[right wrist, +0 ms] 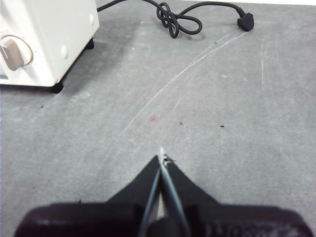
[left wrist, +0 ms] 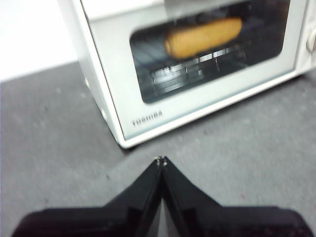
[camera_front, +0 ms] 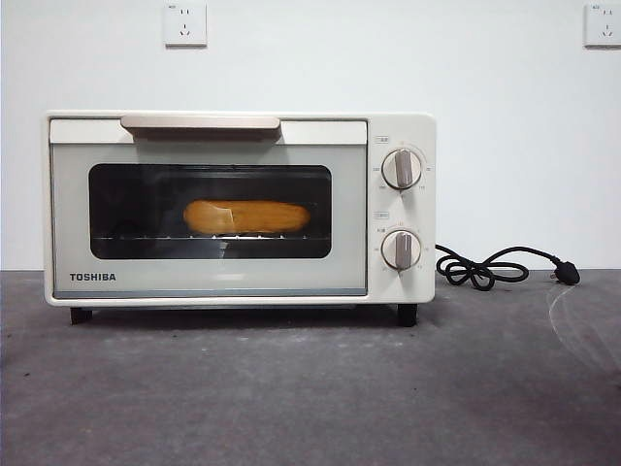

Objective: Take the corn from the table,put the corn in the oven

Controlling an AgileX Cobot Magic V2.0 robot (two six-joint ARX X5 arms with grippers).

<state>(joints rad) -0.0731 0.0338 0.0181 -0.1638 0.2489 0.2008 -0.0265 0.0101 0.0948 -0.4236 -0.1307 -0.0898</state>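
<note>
Corn (camera_front: 246, 216) sits in the shut oven (camera_front: 209, 282), looks light and rigid, mid-cob grip; both grippers pinched together, empty.

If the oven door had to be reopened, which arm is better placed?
Probably left. The left claw, shut and empty, faces the oven door with the corn behind it; the right claw faces the cord side.

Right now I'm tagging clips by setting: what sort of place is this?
Probably a lab test bench, not a kitchen: a lone oven on a bare grey table, its cord unplugged.
</note>
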